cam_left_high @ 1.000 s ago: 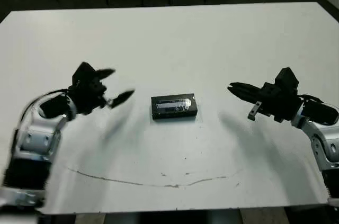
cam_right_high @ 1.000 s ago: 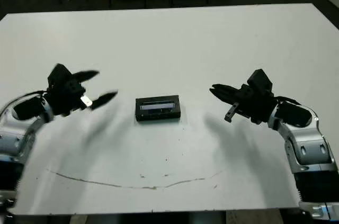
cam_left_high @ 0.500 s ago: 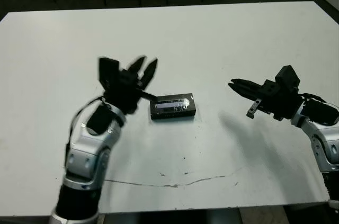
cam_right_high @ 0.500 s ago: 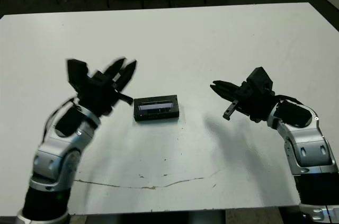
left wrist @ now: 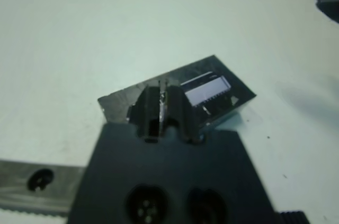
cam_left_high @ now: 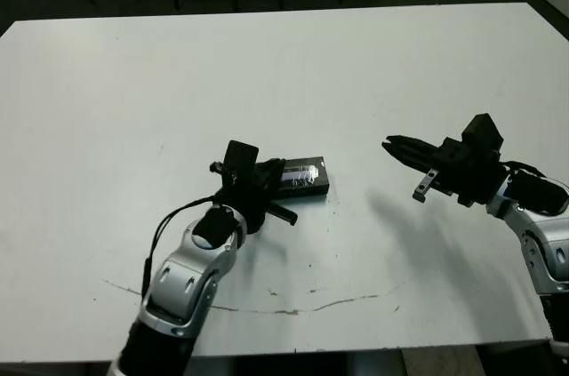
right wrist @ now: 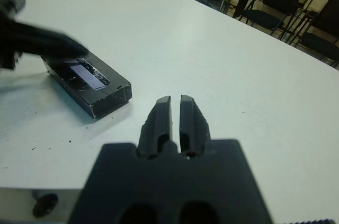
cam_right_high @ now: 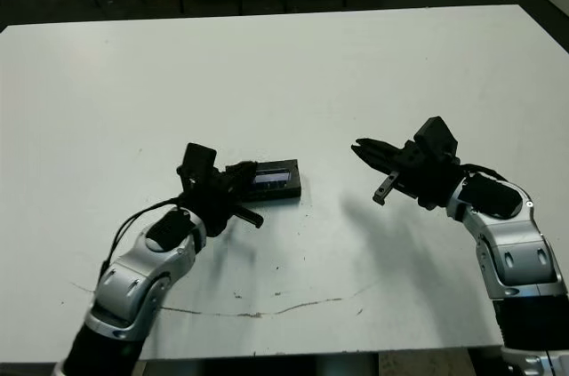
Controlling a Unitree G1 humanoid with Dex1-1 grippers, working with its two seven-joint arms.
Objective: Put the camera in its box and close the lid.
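The box [cam_left_high: 300, 177], lid [right wrist: 87, 72] on, looks light, rigid and glossy-slick, best pinched across its short sides; left gripper [left wrist: 162, 108] pressed narrow at its nine-o'clock end, right gripper [right wrist: 175, 121] pinched empty at three o'clock.

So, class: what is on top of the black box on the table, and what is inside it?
The lid sits on the box, with the left gripper over one end. Whatever is inside is covered, so it cannot be seen.
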